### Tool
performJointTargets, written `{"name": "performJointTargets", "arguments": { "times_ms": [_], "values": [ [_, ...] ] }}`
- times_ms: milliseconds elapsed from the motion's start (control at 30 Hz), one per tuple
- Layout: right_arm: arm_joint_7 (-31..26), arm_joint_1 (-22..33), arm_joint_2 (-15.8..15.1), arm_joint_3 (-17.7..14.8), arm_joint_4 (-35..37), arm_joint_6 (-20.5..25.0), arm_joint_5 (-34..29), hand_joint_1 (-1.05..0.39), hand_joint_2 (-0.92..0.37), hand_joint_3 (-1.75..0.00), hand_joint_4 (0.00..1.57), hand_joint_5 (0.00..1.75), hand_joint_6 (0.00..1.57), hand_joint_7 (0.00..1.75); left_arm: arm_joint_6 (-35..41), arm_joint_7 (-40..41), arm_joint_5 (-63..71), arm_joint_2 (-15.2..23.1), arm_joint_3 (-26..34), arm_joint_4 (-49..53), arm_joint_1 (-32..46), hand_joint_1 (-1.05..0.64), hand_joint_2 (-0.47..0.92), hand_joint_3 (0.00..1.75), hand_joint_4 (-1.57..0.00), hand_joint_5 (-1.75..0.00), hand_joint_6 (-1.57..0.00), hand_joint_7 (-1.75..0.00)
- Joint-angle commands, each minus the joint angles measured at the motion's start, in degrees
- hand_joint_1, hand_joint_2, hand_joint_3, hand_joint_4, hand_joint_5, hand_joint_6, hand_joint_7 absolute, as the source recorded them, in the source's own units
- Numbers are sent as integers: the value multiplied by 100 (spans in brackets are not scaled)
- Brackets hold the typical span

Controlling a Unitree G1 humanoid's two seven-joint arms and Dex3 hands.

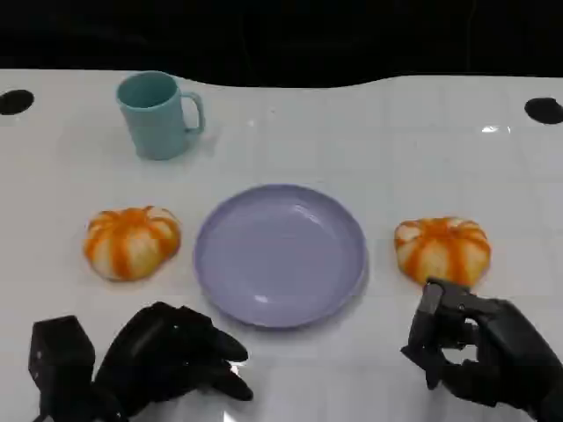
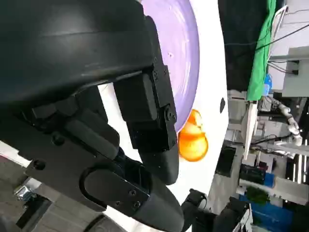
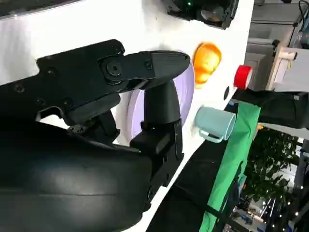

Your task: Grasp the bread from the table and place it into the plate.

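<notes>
Head view, bread: two orange-and-cream striped buns lie on the white counter (image 1: 369, 132), one on each side of the plate.
Right bread (image 1: 442, 249): just beside the plate's rim on the robot's right, directly beyond the right hand's fingertips and close to them; contact cannot be told.
Left bread (image 1: 132, 242): just beside the plate's other rim, apart from the left hand.
Plate (image 1: 280, 253): lavender, round, shallow, nothing in it, in the middle of the counter between the two buns.
Right hand (image 1: 479, 352): low at the near edge, fingers curled in around nothing, thumb and fingers slightly parted, holding nothing.
Left hand (image 1: 171, 356): resting low near the counter's near edge, fingers loosely bent and spread toward the plate, holding nothing.
Cup (image 1: 158, 114): teal mug, upright, handle to the right, at the far left of the counter, well apart from the plate.
Left wrist view: right bread (image 2: 193, 140) seen past the plate (image 2: 186, 53).
Right wrist view: left bread (image 3: 206, 62), plate (image 3: 186, 96) and cup (image 3: 215, 123) lie past the fingers.
</notes>
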Motion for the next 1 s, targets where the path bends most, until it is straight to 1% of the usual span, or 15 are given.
{"name": "performJointTargets", "arguments": {
  "times_ms": [33,133,233,467,633,767,800,833,867,900,933,967,1000],
  "values": [
    [16,-32,-22,-37,103,-137,62,-44,-92,-25,81,175,61,175,-38,51,28,104,25,40,-25,-105,77,0,-157,-20,-156,-1],
    [33,-45,-2,-39,134,-203,106,-43,-92,-25,81,175,60,175,-114,26,34,107,28,59,-35,-105,79,1,-157,-20,-156,0],
    [28,-31,2,-39,122,-160,103,-44,-92,-24,81,175,60,175,-126,47,51,111,24,83,-43,-105,80,1,-157,-20,-156,0],
    [18,-33,-4,-38,107,-100,80,-45,-92,-25,82,175,60,175,-16,6,-16,100,45,70,-45,-105,78,0,-157,-21,-156,0],
    [3,-50,-19,-32,123,-147,27,-45,-92,-25,81,175,60,175,-32,17,11,119,36,69,-49,-105,77,0,-157,-21,-157,0],
    [12,-78,-8,-46,149,-344,52,-45,-92,-25,79,175,57,174,-56,19,21,118,29,63,-47,-105,78,0,-157,-21,-156,0],
    [6,-95,-8,-60,118,-401,64,-47,-92,-26,74,175,53,170,-64,6,12,116,33,70,-49,-105,78,0,-156,-21,-156,0],
    [2,-108,-9,-70,99,-443,73,-48,-92,-27,69,175,51,162,-70,-3,6,114,36,76,-52,-105,78,0,-156,-20,-156,0],
    [-6,-132,-3,-91,83,-508,100,-49,-92,-27,66,175,50,158,-78,-7,7,112,35,82,-53,-105,78,0,-156,-20,-156,0],
    [-11,-148,1,-104,81,-550,119,-49,-92,-25,59,172,49,144,-82,-7,8,111,34,86,-53,-105,78,0,-156,-20,-156,0],
    [-42,-201,-23,-130,92,-673,73,-49,-92,-24,56,172,48,138,-86,-2,11,108,33,88,-54,-105,78,0,-156,-20,-156,0],
    [-66,-239,-42,-147,104,-766,37,-49,-92,-23,48,157,43,119,-89,1,12,107,33,90,-54,-105,78,0,-156,-20,-156,0],
    [-108,-286,-81,-170,100,-848,-42,-49,-92,-23,44,149,40,109,-92,-4,8,103,34,95,-58,-105,78,0,-156,-20,-156,0]
  ]
}}
